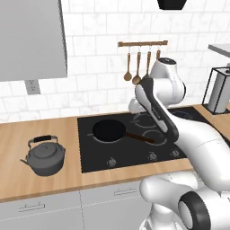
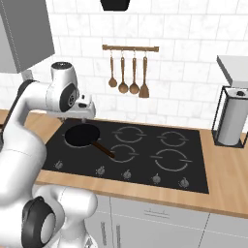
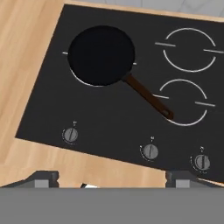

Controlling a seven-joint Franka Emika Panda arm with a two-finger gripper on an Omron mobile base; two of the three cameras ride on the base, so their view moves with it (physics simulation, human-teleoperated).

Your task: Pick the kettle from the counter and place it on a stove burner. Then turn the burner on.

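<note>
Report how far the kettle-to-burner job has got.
Done: nothing yet. The kettle sits on the counter, left of the cooktop, untouched. In hand: the hand is open and empty, above the cooktop's front edge near the frying pan, away from the kettle. Left: reach over and grasp the kettle, set it on a free stove burner, then turn its knob.

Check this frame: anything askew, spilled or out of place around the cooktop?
Nothing spilled or damaged. The kettle stands upright on the counter, left of the cooktop. The pan already sits on one burner, its handle reaching over the neighbouring ring.
</note>
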